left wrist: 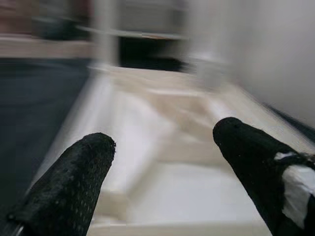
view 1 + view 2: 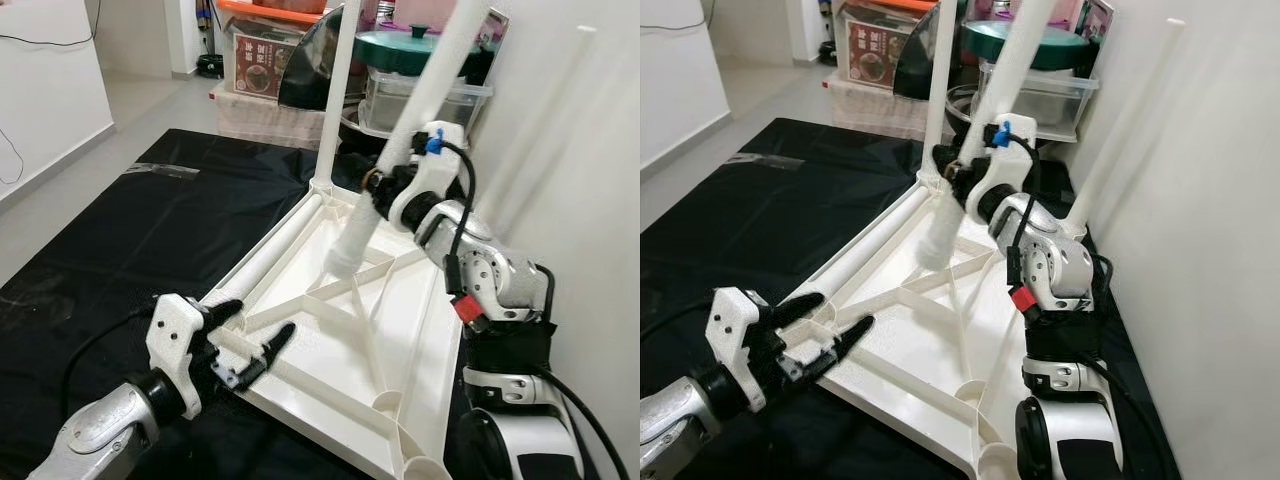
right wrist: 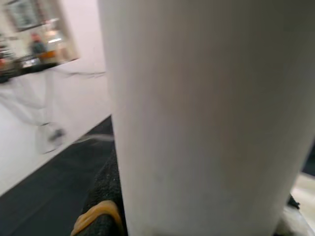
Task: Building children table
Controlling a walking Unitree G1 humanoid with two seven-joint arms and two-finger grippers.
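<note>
A white children's table top (image 2: 420, 330) lies upside down on a black sheet, ribs facing up. One white leg (image 2: 338, 90) stands upright in its far corner socket. A second white leg (image 2: 405, 140) slants above the ribs, its lower end near the middle of the underside, and my right gripper (image 2: 380, 190) is shut on it; that leg (image 3: 197, 118) crowds the right wrist view. My left gripper (image 2: 255, 335) stands open at the near left rim of the table top, both fingers above it. Another leg (image 2: 262, 260) lies flat along the left edge.
The black sheet (image 2: 150, 230) covers the work table. A white wall (image 2: 590, 150) runs close on the right, with one more white leg (image 2: 1130, 120) standing in the far right corner socket of the table top. Plastic storage boxes (image 2: 270, 70) and a green-lidded container (image 2: 410, 50) stand behind.
</note>
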